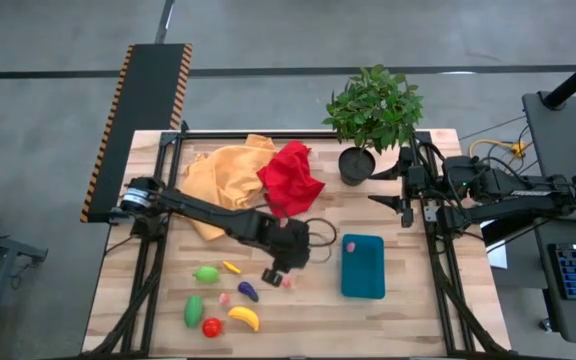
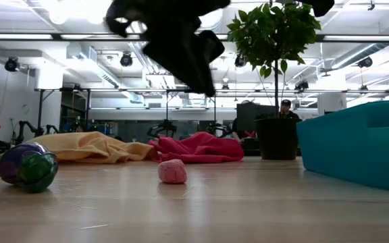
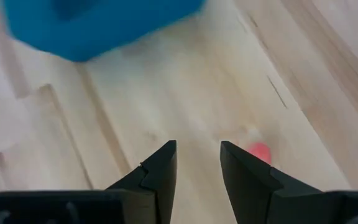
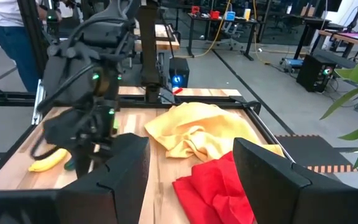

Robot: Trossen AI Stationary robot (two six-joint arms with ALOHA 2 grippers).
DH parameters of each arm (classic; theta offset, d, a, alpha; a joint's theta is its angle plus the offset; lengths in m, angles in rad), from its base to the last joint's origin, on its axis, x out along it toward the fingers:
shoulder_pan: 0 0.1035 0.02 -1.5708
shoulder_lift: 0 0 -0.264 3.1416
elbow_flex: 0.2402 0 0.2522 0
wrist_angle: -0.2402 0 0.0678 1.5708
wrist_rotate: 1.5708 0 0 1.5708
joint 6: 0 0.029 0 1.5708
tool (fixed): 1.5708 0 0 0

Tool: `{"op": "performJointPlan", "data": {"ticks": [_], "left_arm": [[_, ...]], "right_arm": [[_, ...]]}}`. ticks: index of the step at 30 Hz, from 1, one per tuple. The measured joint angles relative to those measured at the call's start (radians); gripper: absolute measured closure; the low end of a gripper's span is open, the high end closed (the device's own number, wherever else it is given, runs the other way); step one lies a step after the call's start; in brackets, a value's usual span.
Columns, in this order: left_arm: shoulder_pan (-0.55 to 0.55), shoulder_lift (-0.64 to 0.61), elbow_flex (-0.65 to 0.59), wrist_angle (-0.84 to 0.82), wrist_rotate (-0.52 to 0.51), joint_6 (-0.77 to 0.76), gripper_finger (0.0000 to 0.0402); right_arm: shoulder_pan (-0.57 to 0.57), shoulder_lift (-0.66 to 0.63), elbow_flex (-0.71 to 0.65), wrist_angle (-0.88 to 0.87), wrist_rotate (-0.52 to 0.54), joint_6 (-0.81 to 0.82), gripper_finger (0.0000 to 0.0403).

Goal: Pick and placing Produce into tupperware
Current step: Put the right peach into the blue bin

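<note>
My left gripper (image 1: 283, 268) hangs open above the middle of the table, with nothing between its fingers (image 3: 197, 168). A small pink bit (image 3: 260, 151) lies on the wood just beside it, also seen in the high view (image 1: 288, 282) and the low view (image 2: 173, 171). The teal tupperware (image 1: 363, 265) stands to the right, a pink bit (image 1: 349, 245) lying inside it. More produce lies near the left front: green pieces (image 1: 206, 273), a purple eggplant (image 1: 248, 291), a banana (image 1: 244, 317) and a red tomato (image 1: 211, 326). My right gripper (image 1: 405, 205) waits open at the far right.
An orange-yellow cloth (image 1: 223, 175) and a red cloth (image 1: 290, 178) lie crumpled at the far side. A potted plant (image 1: 368, 120) stands at the far edge, close to my right gripper. Bare wood lies between the produce and the tupperware.
</note>
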Motion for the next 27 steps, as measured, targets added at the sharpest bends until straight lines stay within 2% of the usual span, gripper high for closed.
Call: {"op": "performJointPlan", "data": {"ticks": [3,10,27], "left_arm": [[-0.021,0.000,-0.004,-0.019,-0.001,0.056,0.0291],[-0.055,0.007,-0.025,-0.023,0.002,0.062,0.0291],[-0.114,0.063,-0.095,0.087,0.008,0.067,0.0291]], "right_arm": [[0.000,0.000,0.000,0.000,0.000,0.000,0.0179],[0.000,0.010,0.000,0.000,0.000,0.001,0.0179],[0.000,0.124,0.000,0.000,0.000,0.000,0.0179]]}}
